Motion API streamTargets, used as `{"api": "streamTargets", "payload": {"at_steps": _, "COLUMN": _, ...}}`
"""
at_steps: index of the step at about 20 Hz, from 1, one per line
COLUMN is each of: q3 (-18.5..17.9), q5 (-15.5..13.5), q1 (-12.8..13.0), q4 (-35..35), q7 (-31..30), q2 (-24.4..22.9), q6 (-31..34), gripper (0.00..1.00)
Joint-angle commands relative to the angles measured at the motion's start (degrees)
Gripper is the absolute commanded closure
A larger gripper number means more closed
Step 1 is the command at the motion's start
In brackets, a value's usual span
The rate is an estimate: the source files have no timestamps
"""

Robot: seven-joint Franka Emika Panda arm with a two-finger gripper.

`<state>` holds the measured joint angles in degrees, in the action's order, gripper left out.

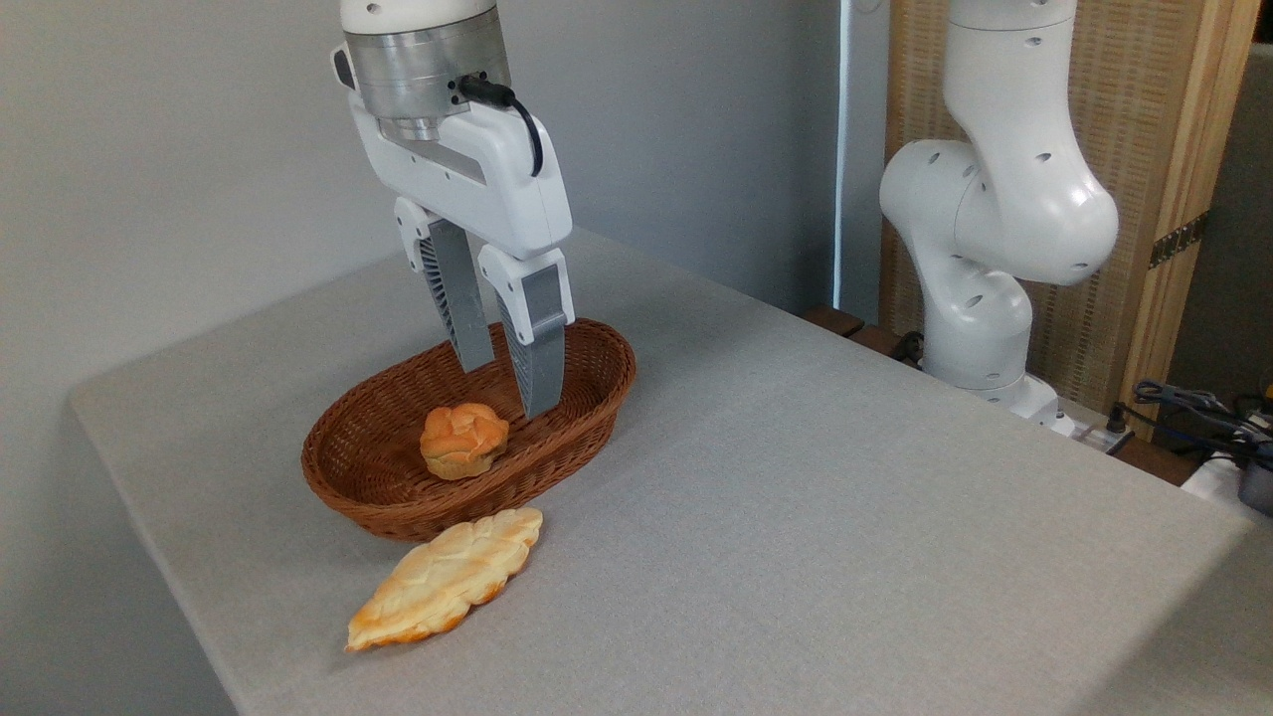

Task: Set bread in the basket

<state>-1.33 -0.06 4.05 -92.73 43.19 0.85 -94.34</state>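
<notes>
The bread (462, 440), a small round orange-brown bun with a knobbly top, sits inside the brown wicker basket (597, 393) near its front side. My gripper (509, 388) hangs high above the table just in front of the basket, in front and to the right of the bun. Its two grey fingers (537, 358) point down with a wide gap between them, and nothing is held in that gap. The fingertips are apart from the bun.
A long flat pale golden braided loaf (446, 579) lies on the grey tablecloth just in front of the basket. The arm's white base (980, 298) stands at the table's right back edge, with cables (1188, 408) beside it.
</notes>
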Motion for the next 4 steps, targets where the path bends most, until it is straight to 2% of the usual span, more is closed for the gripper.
{"api": "streamTargets", "payload": {"at_steps": 1, "q3": -0.51, "q5": -0.03, "q1": 0.35, "q4": -1.14, "q7": 1.46, "q2": -1.11, "q6": -0.49, "gripper": 0.0}}
{"api": "streamTargets", "payload": {"at_steps": 4, "q3": -0.51, "q5": 0.32, "q1": 0.35, "q4": -1.05, "q7": 1.29, "q2": -1.11, "q6": -0.49, "gripper": 0.0}}
